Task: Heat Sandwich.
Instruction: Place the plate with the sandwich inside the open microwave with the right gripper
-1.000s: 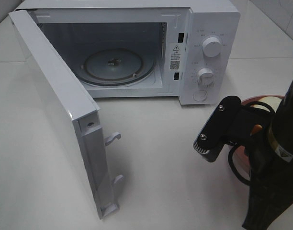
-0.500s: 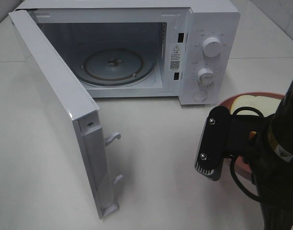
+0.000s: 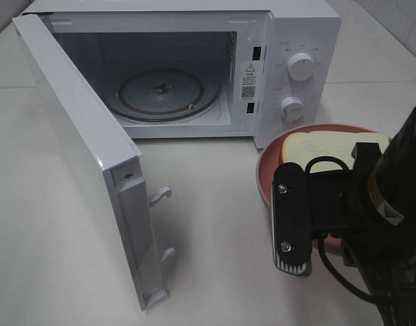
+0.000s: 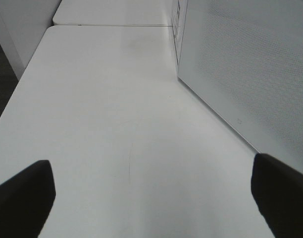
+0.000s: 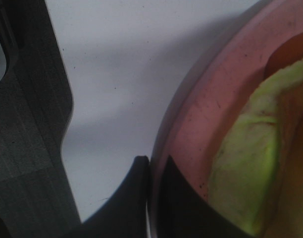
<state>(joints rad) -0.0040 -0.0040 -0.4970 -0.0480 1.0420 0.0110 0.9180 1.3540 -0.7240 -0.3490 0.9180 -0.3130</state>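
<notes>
The sandwich (image 3: 325,147), white bread with a yellow-green filling (image 5: 245,168), lies on a round pink plate (image 3: 265,178). My right gripper (image 5: 150,198) is shut on the plate's rim, one finger on each side of it. In the high view my right arm (image 3: 391,197) and its black wrist block (image 3: 293,217) cover the plate's near half. The plate is in front of the microwave's control panel (image 3: 296,81). My left gripper (image 4: 151,198) is open and empty over bare table beside the open door (image 4: 250,64); it does not show in the high view.
The white microwave (image 3: 194,68) stands at the back with its door (image 3: 85,142) swung wide open to the left. Its glass turntable (image 3: 160,92) is bare. The white table (image 3: 215,224) stretches between door and plate.
My right arm has carried the plate with the sandwich leftwards, from the right edge of the view to just in front of the microwave's control panel. The door has not moved.
</notes>
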